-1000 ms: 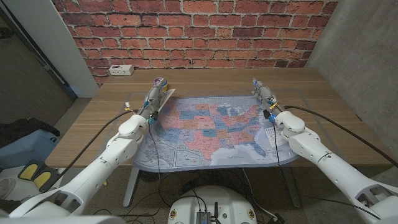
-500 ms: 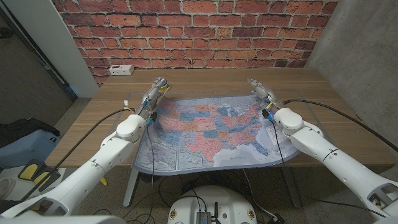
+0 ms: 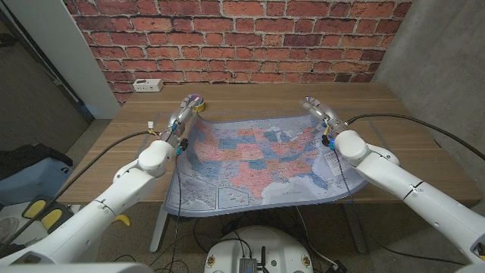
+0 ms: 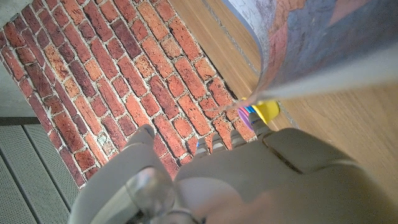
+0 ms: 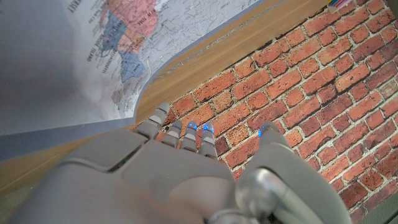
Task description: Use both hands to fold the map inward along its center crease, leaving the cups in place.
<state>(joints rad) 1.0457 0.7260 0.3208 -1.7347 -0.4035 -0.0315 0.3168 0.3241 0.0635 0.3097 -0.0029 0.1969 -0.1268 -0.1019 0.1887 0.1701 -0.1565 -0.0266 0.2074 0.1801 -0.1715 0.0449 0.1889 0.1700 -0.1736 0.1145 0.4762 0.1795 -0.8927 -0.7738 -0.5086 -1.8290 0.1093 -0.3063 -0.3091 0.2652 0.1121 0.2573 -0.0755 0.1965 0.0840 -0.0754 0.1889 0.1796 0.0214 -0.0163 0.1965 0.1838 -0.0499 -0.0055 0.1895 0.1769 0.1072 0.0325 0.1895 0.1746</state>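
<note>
A coloured US map (image 3: 258, 159) lies spread on the wooden table (image 3: 409, 144), and its near edge hangs over the table's front. My left hand (image 3: 182, 117) is open beside the map's far left corner, raised off the wood. My right hand (image 3: 320, 112) is open beside the far right corner, also lifted. A small stack of colourful cups (image 3: 196, 98) stands just beyond the left hand. In the left wrist view the map (image 4: 311, 43) curves up past my hand (image 4: 249, 180), with the cups (image 4: 264, 111) behind it. The right wrist view has the map (image 5: 74, 56) bowed above my hand (image 5: 155, 168).
A white power strip (image 3: 146, 85) lies at the table's far left by the brick wall (image 3: 250, 38). Bare wood shows along the far side and to the right of the map. A concrete wall stands on the right.
Both hands are still at the map's far corners. The map has slid towards me, so more of its near edge hangs over the table's front. The left hand shifted slightly left.
</note>
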